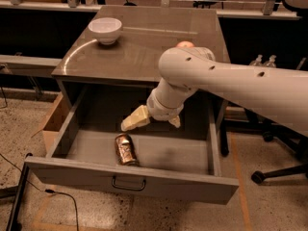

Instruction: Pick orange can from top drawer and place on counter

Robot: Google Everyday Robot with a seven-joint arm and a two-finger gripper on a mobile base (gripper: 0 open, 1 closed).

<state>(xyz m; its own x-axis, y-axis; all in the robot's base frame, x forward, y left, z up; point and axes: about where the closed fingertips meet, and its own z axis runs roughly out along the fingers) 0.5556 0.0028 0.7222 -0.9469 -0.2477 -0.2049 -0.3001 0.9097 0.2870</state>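
Observation:
The orange can [126,149] lies on its side on the floor of the open top drawer [130,181], left of the middle and near the front. My gripper [150,125] hangs inside the drawer, just above and behind the can, apart from it. Its two cream fingers [135,120] are spread open and hold nothing. The counter [149,42] is the glossy grey-brown top of the cabinet behind the drawer. My white arm crosses in from the right over the counter's front edge.
A white bowl [105,30] stands at the counter's back left. An orange-red apple [184,44] peeks out behind my arm on the counter. A cardboard box [52,124] sits left of the cabinet. A chair base [269,172] is on the right.

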